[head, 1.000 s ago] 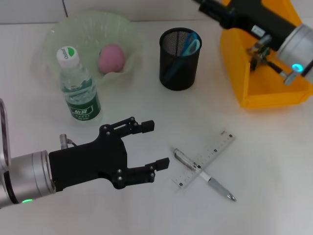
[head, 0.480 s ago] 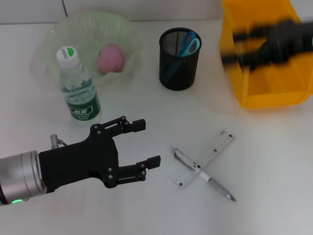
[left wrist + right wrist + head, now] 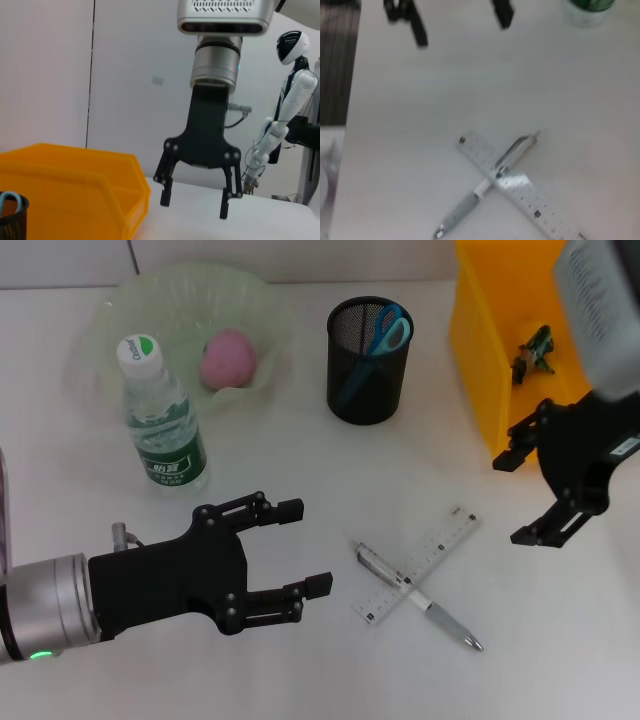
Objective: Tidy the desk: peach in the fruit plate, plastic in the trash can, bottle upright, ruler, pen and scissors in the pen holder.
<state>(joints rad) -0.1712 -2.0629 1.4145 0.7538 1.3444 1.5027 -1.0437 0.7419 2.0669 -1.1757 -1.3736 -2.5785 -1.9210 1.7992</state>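
The right gripper (image 3: 535, 498), jaws open, is hovering near the ruler (image 3: 420, 563) and pen (image 3: 415, 595) (crossed), needing a descent onto 1; the left gripper (image 3: 300, 548) is idling open.

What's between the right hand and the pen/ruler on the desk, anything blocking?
Nothing visible. The right hand hovers open beside the yellow bin, with bare table between it and the crossed pen and ruler. The left hand is open on their far side.
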